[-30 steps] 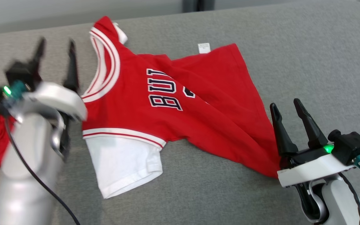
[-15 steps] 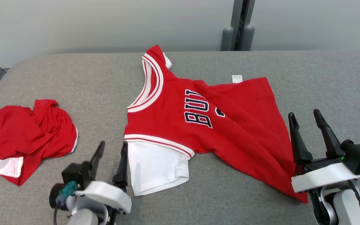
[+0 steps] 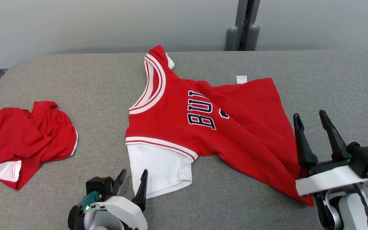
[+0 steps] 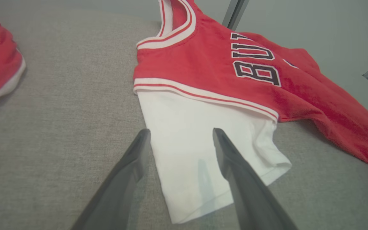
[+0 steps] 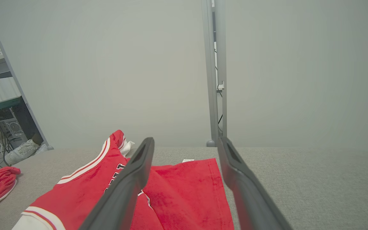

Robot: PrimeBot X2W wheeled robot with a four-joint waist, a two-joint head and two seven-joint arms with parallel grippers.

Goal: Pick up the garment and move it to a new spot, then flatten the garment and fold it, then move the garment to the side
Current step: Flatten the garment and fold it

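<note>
The garment (image 3: 203,127) is a red jersey with white trim and dark letters, lying spread but creased on the grey padded table (image 3: 75,80). Its white sleeve (image 3: 158,169) points toward me. My left gripper (image 3: 134,172) is open at the sleeve's near left edge; in the left wrist view, the left gripper (image 4: 181,131) has its fingers astride the sleeve (image 4: 196,134), holding nothing. My right gripper (image 3: 309,115) stands open at the garment's near right corner, nothing between its fingers. In the right wrist view, the right gripper (image 5: 185,139) points over the red cloth (image 5: 184,191) at the wall.
A second red and white garment (image 3: 27,137) lies crumpled at the table's left end. A grey post (image 3: 243,25) rises behind the table's far edge. Bare grey surface stretches to the right (image 3: 331,80) and between the two garments.
The head camera lifted, so the whole picture shifted. My left gripper has drawn back toward me and now sits at the sleeve's near edge. The right gripper and garment lie as before.
</note>
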